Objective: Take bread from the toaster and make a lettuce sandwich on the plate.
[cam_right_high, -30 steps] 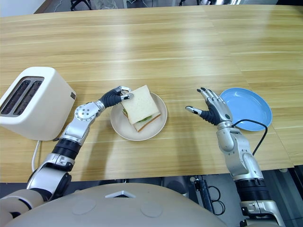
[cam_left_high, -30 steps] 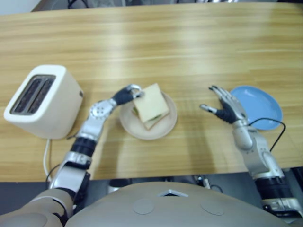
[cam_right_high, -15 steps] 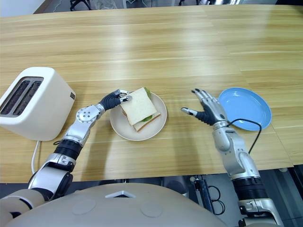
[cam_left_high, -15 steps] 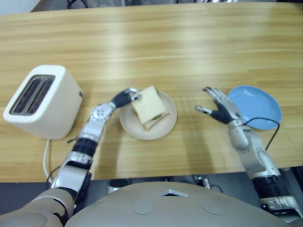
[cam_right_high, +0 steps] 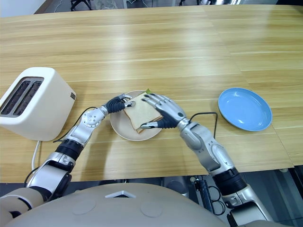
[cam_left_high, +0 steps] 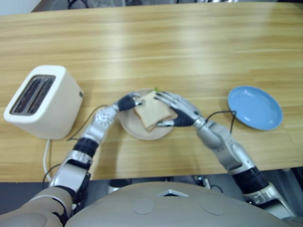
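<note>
A sandwich [cam_left_high: 150, 112] of white bread lies on the beige plate [cam_left_high: 138, 133] at the table's middle. A bit of green lettuce [cam_right_high: 147, 91] peeks out at its far edge. My left hand [cam_left_high: 127, 101] is at the sandwich's left corner, fingers pinched on the top bread slice. From the right, my right hand [cam_left_high: 178, 111] lies over the sandwich with fingers spread just above the bread and the thumb at its near edge. The white toaster [cam_left_high: 41, 100] stands at the left, its slots dark.
A blue plate [cam_left_high: 254, 107] with nothing on it sits at the right. A thin black cable [cam_left_high: 222, 113] loops from my right wrist over the table. The toaster's white cord [cam_left_high: 46, 156] hangs off the front edge. Bare wooden table stretches behind.
My right hand has swung left from beside the blue plate over the sandwich. The tilted top slice has come down flatter, with my left hand still on its corner.
</note>
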Motion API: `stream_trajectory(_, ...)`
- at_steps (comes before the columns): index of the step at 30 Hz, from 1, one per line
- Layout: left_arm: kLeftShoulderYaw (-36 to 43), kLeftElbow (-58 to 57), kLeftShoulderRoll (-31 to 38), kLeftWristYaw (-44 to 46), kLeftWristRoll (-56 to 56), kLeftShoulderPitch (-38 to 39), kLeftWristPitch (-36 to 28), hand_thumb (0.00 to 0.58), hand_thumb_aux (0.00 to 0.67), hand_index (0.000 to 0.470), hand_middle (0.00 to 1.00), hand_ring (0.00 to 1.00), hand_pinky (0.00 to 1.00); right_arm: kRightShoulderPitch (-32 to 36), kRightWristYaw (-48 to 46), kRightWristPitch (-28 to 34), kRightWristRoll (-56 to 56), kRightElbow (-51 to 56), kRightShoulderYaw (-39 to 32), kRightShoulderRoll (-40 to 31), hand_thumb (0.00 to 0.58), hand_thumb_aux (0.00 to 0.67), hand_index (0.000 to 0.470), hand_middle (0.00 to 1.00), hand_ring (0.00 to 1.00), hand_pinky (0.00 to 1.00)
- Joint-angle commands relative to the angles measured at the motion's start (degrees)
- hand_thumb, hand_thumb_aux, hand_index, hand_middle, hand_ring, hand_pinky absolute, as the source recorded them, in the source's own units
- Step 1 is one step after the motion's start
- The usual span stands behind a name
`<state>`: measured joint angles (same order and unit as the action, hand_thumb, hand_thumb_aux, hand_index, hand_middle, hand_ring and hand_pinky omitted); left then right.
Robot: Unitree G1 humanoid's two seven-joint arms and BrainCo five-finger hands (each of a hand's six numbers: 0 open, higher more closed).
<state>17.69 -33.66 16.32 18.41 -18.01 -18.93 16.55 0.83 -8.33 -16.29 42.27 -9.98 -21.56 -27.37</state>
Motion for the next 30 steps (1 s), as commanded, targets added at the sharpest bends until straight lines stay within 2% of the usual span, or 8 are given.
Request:
stream_trajectory(1, 1.7, -3.3, 0.8, -1.4, -3.0, 0.7, -1.1, 0.58, 0.67, 0.46, 1.0, 1.0, 1.0, 1.1, -1.6, -0.5, 2.7, 0.2, -2.3, 0.1, 0.0, 0.0, 0.0, 0.0, 0.0, 0.0)
stream_trajectory(9, 2.8, -5.4, 1.7, -4.4, -5.6, -0.3, -1.3, 0.58, 0.67, 0.46, 1.0, 1.0, 1.0, 1.6, -5.4, -1.0, 6.0, -1.3, -6.2, 0.0, 0.0, 0.0, 0.0, 0.0, 0.0, 0.0)
stream_trajectory(20, 2.6, -6.2, 2.5, -5.9, -6.0, -1.2, -1.4, 0.58, 0.67, 0.46, 1.0, 1.0, 1.0, 1.4, -4.5, -0.7, 7.8, 0.7, -4.8, -2.7, 0.0, 0.0, 0.0, 0.0, 0.0, 0.0)
stream_trajectory(30, 3.1, -6.3, 2.2, -5.1, -5.7, -0.3, -1.6, 0.58, 0.67, 0.46, 1.0, 1.0, 1.0, 7.0, -1.4, -3.0, 8.3, 12.4, -6.9, -1.0, 0.0, 0.0, 0.0, 0.0, 0.0, 0.0)
